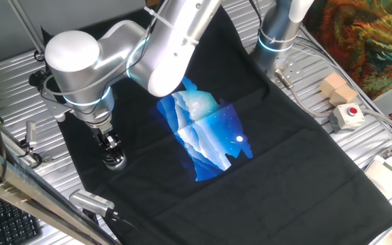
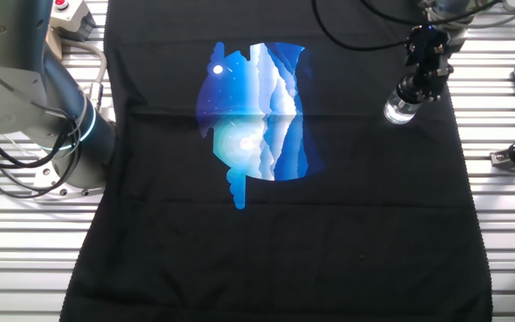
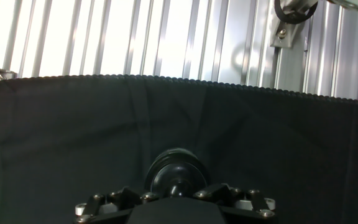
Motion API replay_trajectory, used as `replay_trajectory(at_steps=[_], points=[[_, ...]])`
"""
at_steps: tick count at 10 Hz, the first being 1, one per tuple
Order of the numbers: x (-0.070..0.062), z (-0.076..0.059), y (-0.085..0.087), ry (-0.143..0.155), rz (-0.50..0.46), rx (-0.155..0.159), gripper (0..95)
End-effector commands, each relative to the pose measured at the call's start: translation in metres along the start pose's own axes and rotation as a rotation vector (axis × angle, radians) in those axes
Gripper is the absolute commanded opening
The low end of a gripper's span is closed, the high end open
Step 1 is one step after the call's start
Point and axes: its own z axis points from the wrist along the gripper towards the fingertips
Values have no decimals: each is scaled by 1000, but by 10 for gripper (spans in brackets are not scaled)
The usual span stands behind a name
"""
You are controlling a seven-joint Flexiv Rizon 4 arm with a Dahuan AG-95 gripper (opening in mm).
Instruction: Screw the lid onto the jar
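The jar is a small squat piece of shiny glass standing on the black cloth near its left edge; in the other fixed view the jar is at the upper right. My gripper comes down right on top of it, fingers drawn in. The other fixed view shows the gripper just above the glass. In the hand view the dark round lid with a small glint sits between the fingertips of the gripper, which is shut on it. The lid hides the jar's mouth.
A black cloth with a blue landscape print covers the slatted metal table. A red-buttoned box and wooden blocks lie at the right. A grey metal cylinder and a keyboard lie at the front left. The cloth's edge runs just beyond the jar.
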Motion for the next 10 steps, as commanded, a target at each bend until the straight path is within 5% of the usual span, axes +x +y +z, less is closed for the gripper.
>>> replay_trajectory(at_steps=[1,10], points=[[0,0,-1,-5,3,-2,760],[0,7,-3,-6,-4,-8,760]])
